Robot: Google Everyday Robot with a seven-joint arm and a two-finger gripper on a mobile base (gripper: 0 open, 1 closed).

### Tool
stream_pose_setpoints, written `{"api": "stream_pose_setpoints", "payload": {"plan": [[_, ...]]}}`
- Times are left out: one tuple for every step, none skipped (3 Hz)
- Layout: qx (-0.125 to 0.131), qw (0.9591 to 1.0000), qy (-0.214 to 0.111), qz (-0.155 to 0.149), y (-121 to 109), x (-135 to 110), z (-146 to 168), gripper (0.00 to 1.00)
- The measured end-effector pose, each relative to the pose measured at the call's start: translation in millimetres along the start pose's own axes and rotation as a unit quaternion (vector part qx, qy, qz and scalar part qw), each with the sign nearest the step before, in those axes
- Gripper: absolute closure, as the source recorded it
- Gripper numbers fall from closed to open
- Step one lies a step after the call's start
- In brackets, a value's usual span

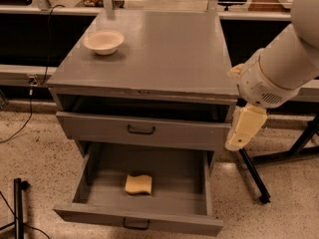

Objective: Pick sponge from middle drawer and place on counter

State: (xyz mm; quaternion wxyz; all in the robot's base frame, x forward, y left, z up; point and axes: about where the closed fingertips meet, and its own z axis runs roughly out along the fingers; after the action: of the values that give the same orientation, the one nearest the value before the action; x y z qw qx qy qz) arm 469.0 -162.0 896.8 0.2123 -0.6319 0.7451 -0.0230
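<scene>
The pale-yellow sponge (138, 184) lies flat on the floor of the middle drawer (99, 214), which is pulled wide open at the bottom of the grey cabinet. The counter (169, 54) is the cabinet's flat grey top. My gripper (243, 131) hangs cream-coloured from the white arm (279, 68) at the cabinet's right front corner. It is level with the upper drawer, above and to the right of the sponge, and holds nothing that shows.
A cream round bowl (103, 41) sits at the counter's back left. The upper drawer (142, 130) stands slightly out. A black stand leg (254, 176) runs over the floor to the right. A black post (17, 208) and cables lie at left.
</scene>
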Motion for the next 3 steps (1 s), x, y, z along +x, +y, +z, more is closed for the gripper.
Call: {"api": "stream_pose_setpoints", "payload": {"plan": [[-0.007, 0.9999, -0.006, -0.005, -2, -8, 10, 0.00], [-0.053, 0.9979, -0.038, 0.003, 15, -29, 74, 0.00], [-0.082, 0.9940, -0.072, 0.009, 43, -49, 159, 0.00]]}}
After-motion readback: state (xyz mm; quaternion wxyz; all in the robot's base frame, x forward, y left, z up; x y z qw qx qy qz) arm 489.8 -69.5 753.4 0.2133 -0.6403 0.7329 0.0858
